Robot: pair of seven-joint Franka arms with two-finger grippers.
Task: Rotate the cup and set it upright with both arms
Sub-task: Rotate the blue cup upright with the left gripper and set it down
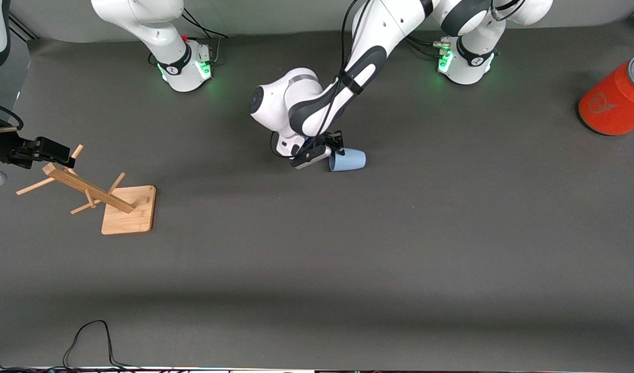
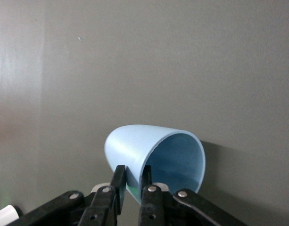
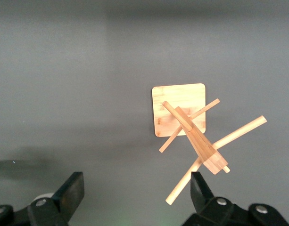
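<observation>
Left arm reaches down from its base to mid-bench, wrist low. Left claw [image 1: 331, 149] is pinched nearly closed on the rim wall of the cup [image 1: 348, 160], one finger [image 2: 145, 178] inside the mouth, the other outside. Cup lies on its side on the bench [image 1: 379, 248], mouth facing the claw. Right arm waits; right claw [image 1: 62, 153] hangs wide open, holding nothing, over the top of the wooden peg rack [image 1: 101, 197] at its end of the bench. Orange cylinder [image 1: 615, 101] stands at the left arm's end, well apart from the cup.
</observation>
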